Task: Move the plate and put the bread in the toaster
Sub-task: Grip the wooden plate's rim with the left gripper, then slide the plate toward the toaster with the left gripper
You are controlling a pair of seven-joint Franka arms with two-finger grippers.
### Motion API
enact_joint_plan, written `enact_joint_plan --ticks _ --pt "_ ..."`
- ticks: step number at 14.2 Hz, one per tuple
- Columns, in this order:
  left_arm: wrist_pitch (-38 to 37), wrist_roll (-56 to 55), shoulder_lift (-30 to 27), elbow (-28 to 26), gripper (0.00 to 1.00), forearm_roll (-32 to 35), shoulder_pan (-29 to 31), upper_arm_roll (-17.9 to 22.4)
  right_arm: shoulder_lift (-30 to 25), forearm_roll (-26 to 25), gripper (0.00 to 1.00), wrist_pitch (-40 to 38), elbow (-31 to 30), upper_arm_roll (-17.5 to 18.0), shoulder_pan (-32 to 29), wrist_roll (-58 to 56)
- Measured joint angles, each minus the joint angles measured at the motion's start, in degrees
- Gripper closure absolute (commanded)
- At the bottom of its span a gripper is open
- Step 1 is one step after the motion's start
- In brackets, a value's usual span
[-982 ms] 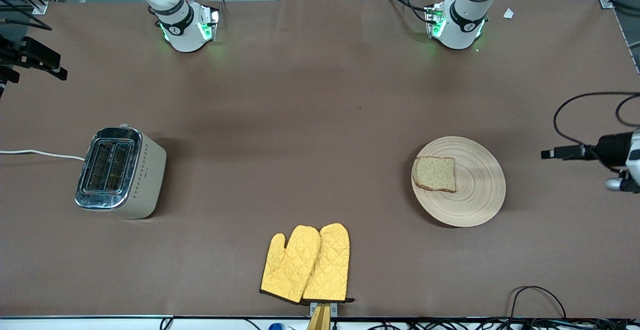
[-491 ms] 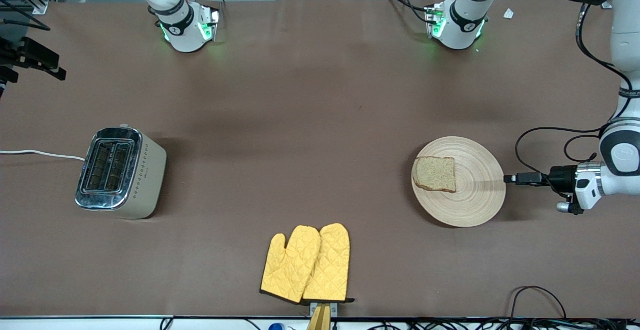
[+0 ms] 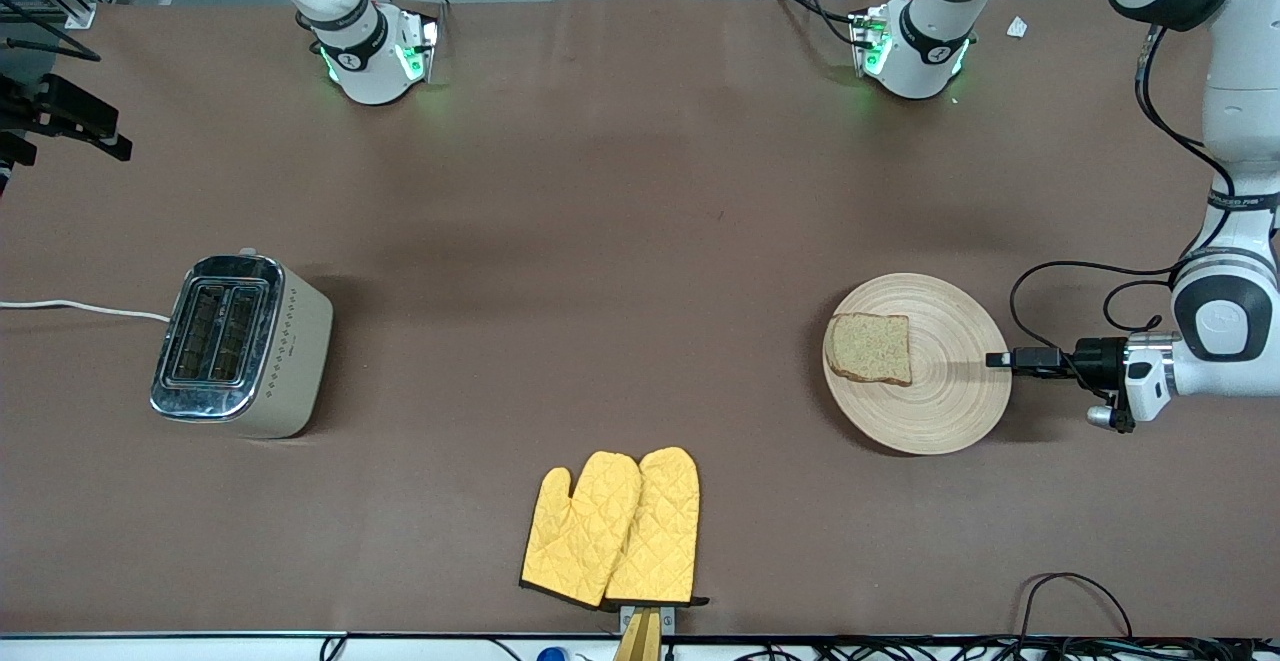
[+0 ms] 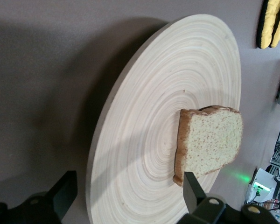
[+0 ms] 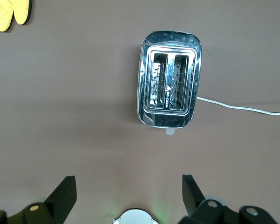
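The tan wooden plate (image 3: 945, 381) lies toward the left arm's end of the table, with the brown bread slice (image 3: 871, 347) on the part of it toward the toaster. My left gripper (image 3: 997, 359) is low at the plate's rim. In the left wrist view it (image 4: 130, 175) is open and empty, with one finger over the table and the other over the plate (image 4: 177, 84) near the bread (image 4: 210, 137). The toaster (image 3: 240, 343) stands toward the right arm's end. My right gripper (image 5: 127, 179) is open and empty high above the table, with the toaster (image 5: 170, 86) in its view.
A pair of yellow oven mitts (image 3: 615, 529) lies near the table's front edge, between toaster and plate. The toaster's white cord (image 3: 80, 308) runs off the table's end. The arm bases (image 3: 375, 56) stand along the back edge.
My left arm has swung in from the table's end toward the plate, and its gripper now reaches the rim. Plate, bread and toaster have not moved.
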Motion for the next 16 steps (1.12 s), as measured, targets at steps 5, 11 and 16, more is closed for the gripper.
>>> enact_joint_plan --ticks 5,11,16 --pt "0.08 0.1 0.21 0.21 0.41 -1.29 -0.23 -0.08 0.0 0.0 0.0 0.0 0.0 -0.01 0.0 0.0" --pt "0.26 0.21 0.21 0.23 0.91 -1.29 -0.07 -0.04 0.0 0.0 0.0 0.0 0.0 -0.01 0.0 -0.01" --pt "-0.72 2.45 0.03 0.54 1.0 -2.1 0.24 -0.22 0.0 0.0 0.0 -0.01 0.0 -0.03 -0.01 -0.01"
